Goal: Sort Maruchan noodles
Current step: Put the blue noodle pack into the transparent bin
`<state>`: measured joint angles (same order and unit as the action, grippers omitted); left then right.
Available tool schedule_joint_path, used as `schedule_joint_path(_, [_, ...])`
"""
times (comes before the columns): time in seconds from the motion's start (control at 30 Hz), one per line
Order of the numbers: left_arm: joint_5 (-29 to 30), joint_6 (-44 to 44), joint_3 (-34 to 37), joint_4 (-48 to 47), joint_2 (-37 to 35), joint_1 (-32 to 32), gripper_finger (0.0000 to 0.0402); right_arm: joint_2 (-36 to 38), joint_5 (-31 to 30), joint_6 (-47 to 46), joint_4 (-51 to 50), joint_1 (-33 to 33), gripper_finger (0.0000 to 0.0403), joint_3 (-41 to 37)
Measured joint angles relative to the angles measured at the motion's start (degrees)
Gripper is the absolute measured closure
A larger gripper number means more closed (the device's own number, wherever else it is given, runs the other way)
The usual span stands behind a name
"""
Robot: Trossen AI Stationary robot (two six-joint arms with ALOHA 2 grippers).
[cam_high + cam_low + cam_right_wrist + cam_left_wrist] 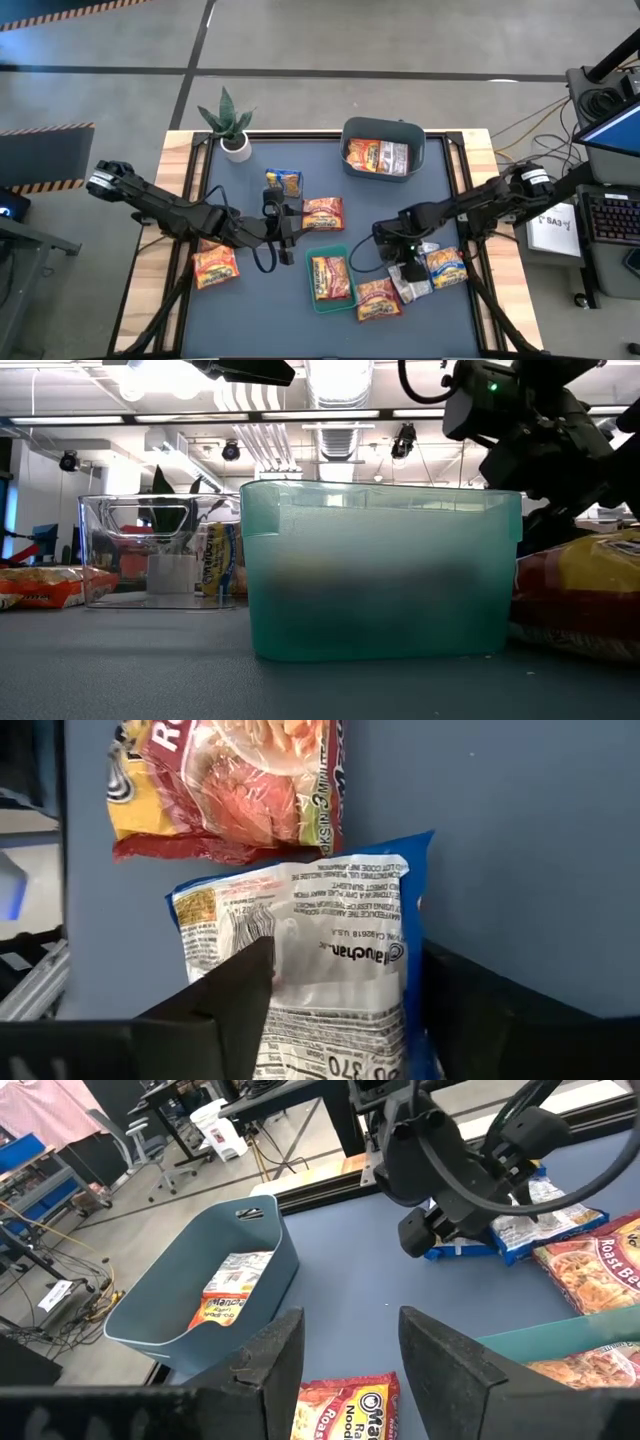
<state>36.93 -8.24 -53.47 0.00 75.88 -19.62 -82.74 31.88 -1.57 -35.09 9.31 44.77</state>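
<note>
High view: the left gripper (290, 232) hovers mid-table beside an orange-red Maruchan packet (323, 212), fingers spread and empty. The right gripper (408, 268) straddles a blue-edged, back-side-up packet (320, 970), fingers (235, 985) either side; a firm pinch cannot be confirmed.

Red and blue Maruchan noodles (323, 213) packets lie flat, scattered across the table.
</note>
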Motion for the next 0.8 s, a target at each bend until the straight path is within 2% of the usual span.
schedule_joint_path(0.27, [0.0,0.01,0.02,-0.01,0.0,0.0,0.0255,0.02,4.3,0.09,0.02,-2.36,0.0236,-0.02])
schedule_joint_path(0.8, [0.02,-0.02,0.02,-0.03,0.01,0.0,0.0255,0.6,5.67,-1.54,-4.02,-2.74,0.0241,3.71])
